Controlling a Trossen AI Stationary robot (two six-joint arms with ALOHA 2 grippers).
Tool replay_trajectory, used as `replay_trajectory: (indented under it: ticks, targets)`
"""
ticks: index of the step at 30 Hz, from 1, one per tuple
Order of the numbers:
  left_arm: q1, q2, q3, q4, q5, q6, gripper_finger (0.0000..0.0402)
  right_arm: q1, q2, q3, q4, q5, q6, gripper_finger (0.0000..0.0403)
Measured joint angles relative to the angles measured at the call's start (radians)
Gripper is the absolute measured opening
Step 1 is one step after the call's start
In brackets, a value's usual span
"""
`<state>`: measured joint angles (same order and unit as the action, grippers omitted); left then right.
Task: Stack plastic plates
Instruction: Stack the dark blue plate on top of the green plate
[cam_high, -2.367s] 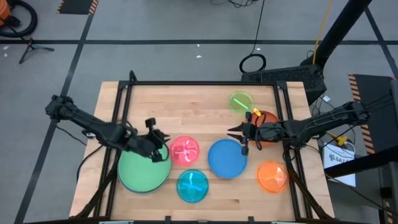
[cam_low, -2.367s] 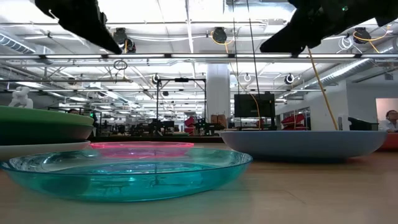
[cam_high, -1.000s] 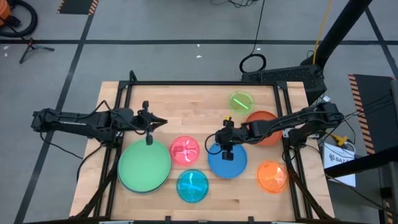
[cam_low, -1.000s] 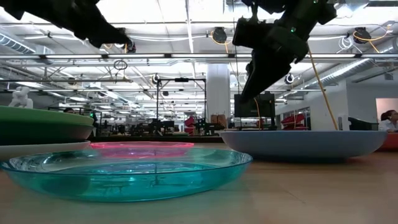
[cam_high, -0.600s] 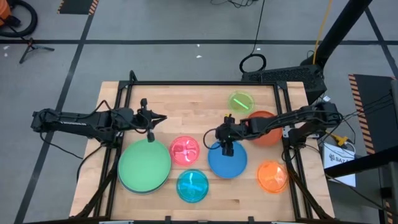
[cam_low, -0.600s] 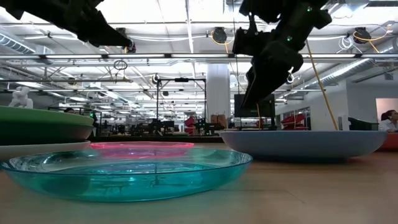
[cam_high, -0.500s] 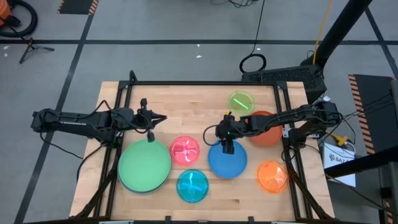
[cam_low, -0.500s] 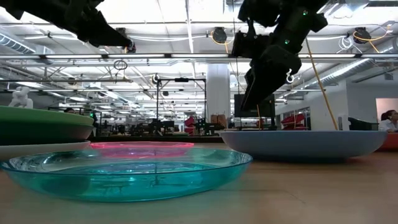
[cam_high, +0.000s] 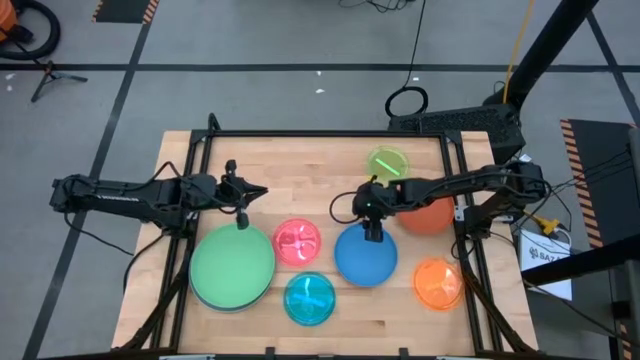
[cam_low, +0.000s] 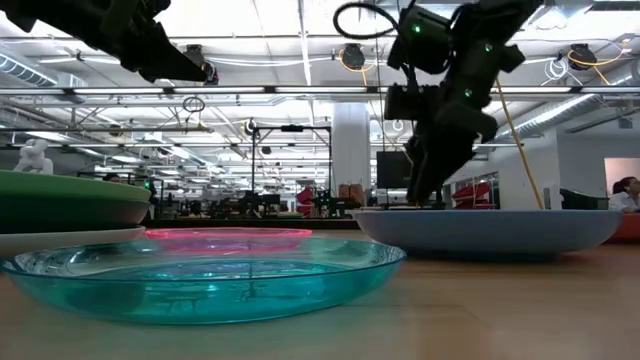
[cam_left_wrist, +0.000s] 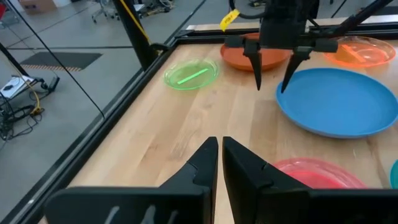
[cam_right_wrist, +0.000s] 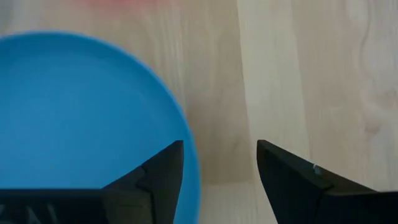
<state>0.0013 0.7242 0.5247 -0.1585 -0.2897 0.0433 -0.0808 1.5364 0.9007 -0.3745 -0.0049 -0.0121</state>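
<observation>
Blue plate (cam_high: 365, 256) rim between open right claw (cam_high: 373, 234)

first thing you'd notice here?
The right gripper, fingers spread, poised over the far rim of the medium blue plate at mid-table. Next, the scatter of bright plates: a big light green plate on the stack at front left, with the pink plate and cyan plate beside it. The left gripper waits shut behind the stack.

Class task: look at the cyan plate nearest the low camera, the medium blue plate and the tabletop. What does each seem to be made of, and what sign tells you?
Cyan plate: probably clear tinted plastic, glossy; you see through it.
Blue plate: seemingly opaque plastic, smooth, with soft sheen.
Tabletop: pale wood, with visible grain and plank seams.
</observation>
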Motion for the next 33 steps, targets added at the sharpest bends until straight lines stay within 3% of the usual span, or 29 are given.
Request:
replay_trajectory:
  ticks: [20, 33]
  targets:
    - [0.0, 0.0, 0.0, -0.001, 0.0, -0.005, 0.003, -0.005, 0.0, -0.185, 0.185, -0.028, 0.079, 0.0188]
    - [0.0, 0.0, 0.0, -0.003, 0.0, -0.008, 0.003, -0.005, 0.0, -0.185, 0.199, -0.028, 0.117, 0.0077]
